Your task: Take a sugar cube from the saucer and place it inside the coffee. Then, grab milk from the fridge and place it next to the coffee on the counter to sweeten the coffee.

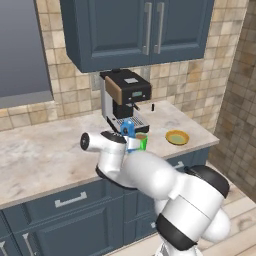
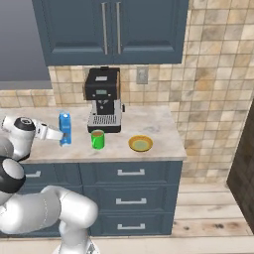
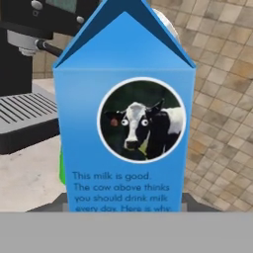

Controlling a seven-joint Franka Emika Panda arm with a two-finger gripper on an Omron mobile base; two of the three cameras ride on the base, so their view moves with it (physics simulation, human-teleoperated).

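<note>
The surface (image 2: 149, 126), beige marbled stone over dark blue cabinets, carries everything the last step concerns, and the work looks close to its end: the milk is out of the fridge and being set down beside the coffee. Against the far tiled wall stands the black and silver coffee machine (image 2: 103, 99). Left of it, toward the near edge, the milk (image 2: 65, 128) stands upright with its base at or just above the stone; whether it truly rests there cannot be told. The tool (image 2: 59, 134) reaches in from the left and meets the carton's lower half, so it is gripping the milk, with its fingers showing on both sides of the carton. Right of the milk, near but apart, sits the coffee (image 2: 97, 139), and further right the saucer (image 2: 140, 144); no sugar cube can be made out on the saucer or in the cup, being too small to tell. The next move calls for settling the carton flat, releasing it and backing away leftward without tipping it. The right base view shows the gap between milk and coffee plainly, while the left base view hides part of both behind the arm; the hand view gives the carton's cow label close up.
</note>
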